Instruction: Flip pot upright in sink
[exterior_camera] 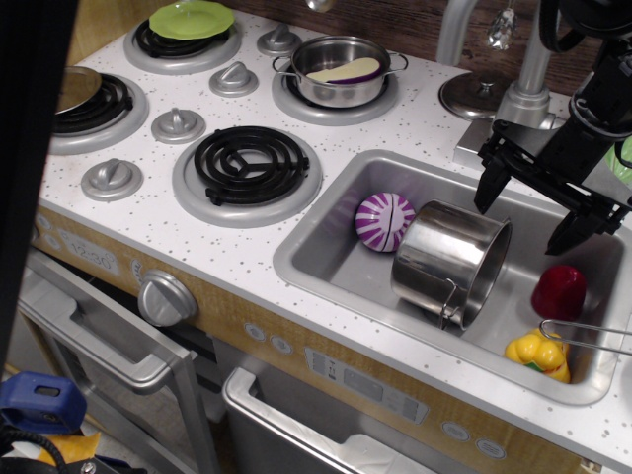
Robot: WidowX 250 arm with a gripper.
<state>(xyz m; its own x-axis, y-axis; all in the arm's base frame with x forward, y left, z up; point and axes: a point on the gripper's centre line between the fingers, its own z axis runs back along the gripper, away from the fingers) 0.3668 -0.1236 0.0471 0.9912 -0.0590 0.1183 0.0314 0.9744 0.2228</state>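
The tall shiny steel pot point(449, 260) lies on its side in the grey sink point(326, 259), mouth facing right and a wire loop handle hanging at its lower right. A purple striped ball point(384, 221) touches its left side. My gripper point(528, 209) is open and empty, fingers pointing down, hovering above the right part of the sink, just right of and above the pot's open mouth. It does not touch the pot.
A red toy fruit or vegetable and a yellow pepper point(538, 355) lie in the sink's right end with a wire utensil point(583, 336). A shallower steel pot point(342, 69) sits on a back burner. A faucet point(528, 79) stands behind the sink. Green plate point(192, 18) at back left.
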